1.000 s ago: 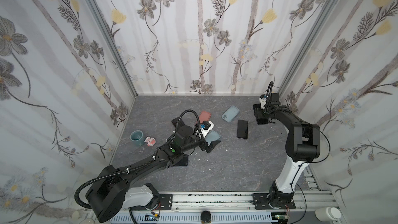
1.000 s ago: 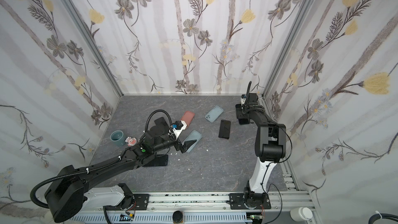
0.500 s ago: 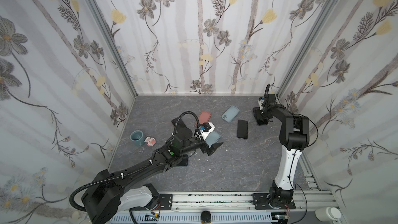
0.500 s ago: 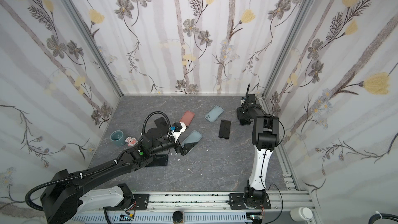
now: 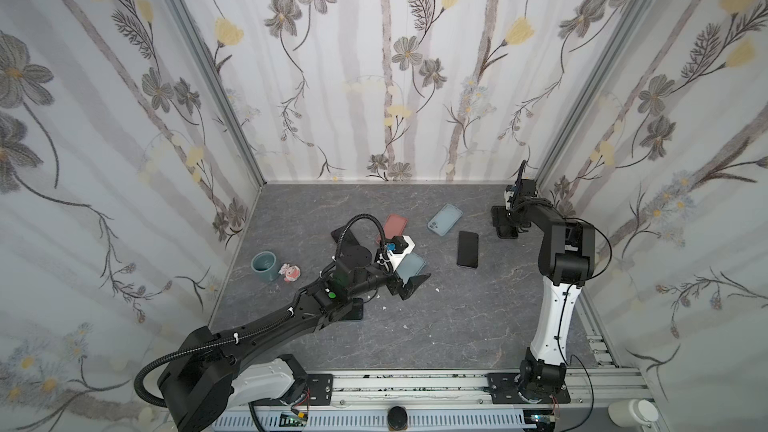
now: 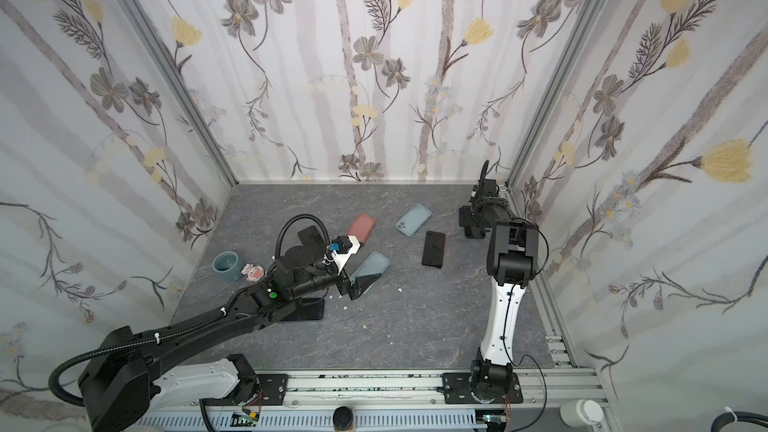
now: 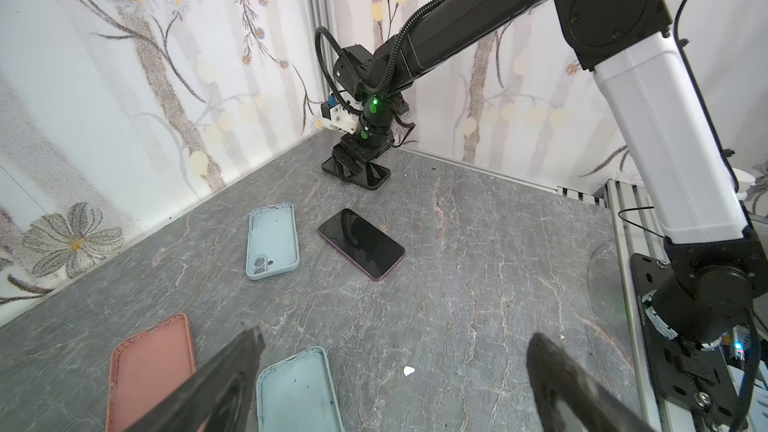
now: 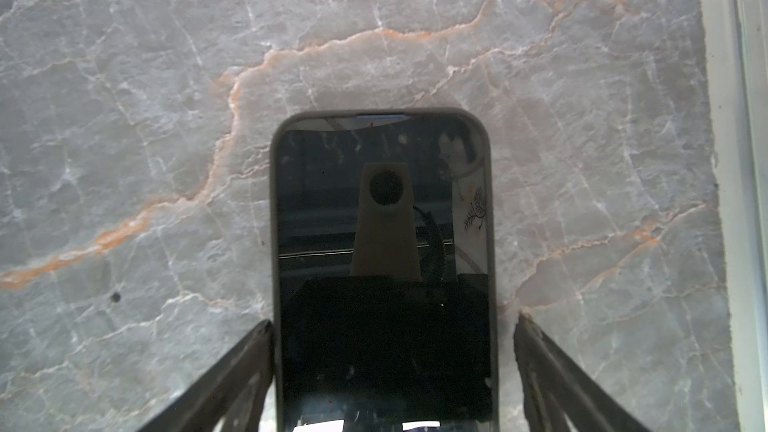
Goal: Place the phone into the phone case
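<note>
Right tool (image 8: 393, 321) wide astride phone (image 8: 382, 201), far right bench (image 8: 124, 118) corner; finger (image 8: 232, 367) hard by edge: retraction may drag phone. Left tool (image 7: 395, 335) wide, empty.

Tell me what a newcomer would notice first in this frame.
Floral wallpaper on the walls stands out first, around a grey marbled table. Mid-table lie a black phone, a pale blue case and a pink case, with the left pincer open at the near end of a second blue case. In the far right corner the right pincer straddles another dark phone, jaws open.
</note>
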`<act>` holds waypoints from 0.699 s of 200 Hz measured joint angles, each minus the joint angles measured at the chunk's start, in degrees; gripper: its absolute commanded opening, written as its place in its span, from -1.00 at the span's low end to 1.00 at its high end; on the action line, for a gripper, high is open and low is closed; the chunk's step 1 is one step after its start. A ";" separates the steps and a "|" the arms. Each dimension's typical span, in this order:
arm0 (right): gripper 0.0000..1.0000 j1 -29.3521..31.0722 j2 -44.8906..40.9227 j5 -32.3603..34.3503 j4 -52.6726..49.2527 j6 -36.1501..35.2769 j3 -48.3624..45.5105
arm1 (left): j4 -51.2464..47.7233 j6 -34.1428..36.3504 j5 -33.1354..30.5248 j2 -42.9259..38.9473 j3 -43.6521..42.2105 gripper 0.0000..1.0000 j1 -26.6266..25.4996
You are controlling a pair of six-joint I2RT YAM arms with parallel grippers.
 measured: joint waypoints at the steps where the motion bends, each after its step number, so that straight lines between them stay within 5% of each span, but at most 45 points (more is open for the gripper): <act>1: 0.80 0.00 -0.02 0.00 -0.02 0.02 0.00 | -0.02 0.00 0.00 0.02 0.02 1.00 0.00; 23: 1.00 0.11 -0.87 -0.02 -1.01 1.01 -0.81 | -0.59 -0.02 0.00 0.04 0.42 1.00 0.00; 140: 1.00 5.05 -11.74 6.34 7.15 5.64 -13.46 | -1.18 -0.17 -0.85 0.02 0.52 1.00 0.00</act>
